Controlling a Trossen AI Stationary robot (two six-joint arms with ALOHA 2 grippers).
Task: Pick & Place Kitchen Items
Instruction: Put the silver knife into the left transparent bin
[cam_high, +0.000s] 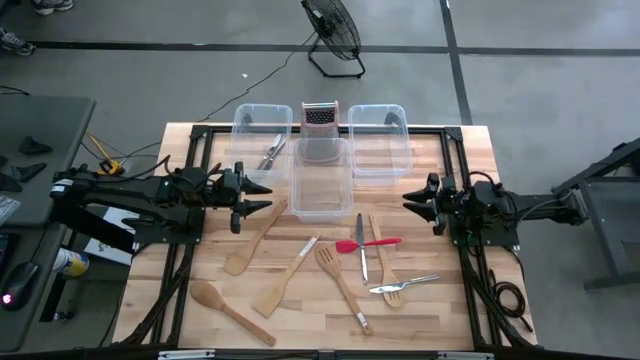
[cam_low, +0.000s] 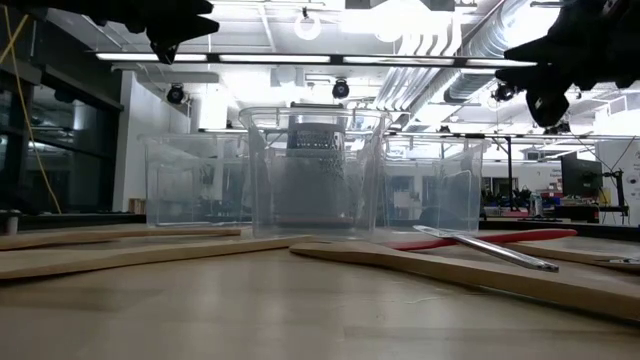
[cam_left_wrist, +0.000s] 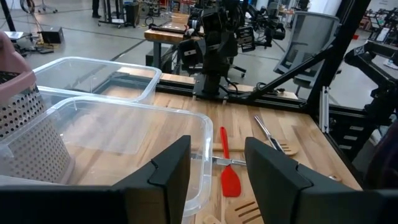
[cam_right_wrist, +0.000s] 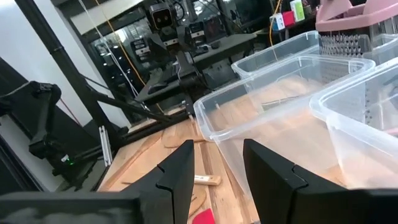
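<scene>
Three clear bins (cam_high: 378, 140), one box grater (cam_high: 320, 117), five wooden utensils (cam_high: 232, 311), one red spatula (cam_high: 368, 243), two loose metal utensils (cam_high: 361, 246), more metal utensils in a bin (cam_high: 272, 151), too tangled to count, two grippers (cam_high: 262, 195)

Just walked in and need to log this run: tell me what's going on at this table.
Nothing is being held right now. The left gripper and right gripper both hover open at opposite sides of the table. Wooden spoons and spatulas, metal cutlery and a red spatula lie scattered on its near half. Three clear bins stand at the far edge with a box grater; the left bin already holds some metal utensils.
</scene>
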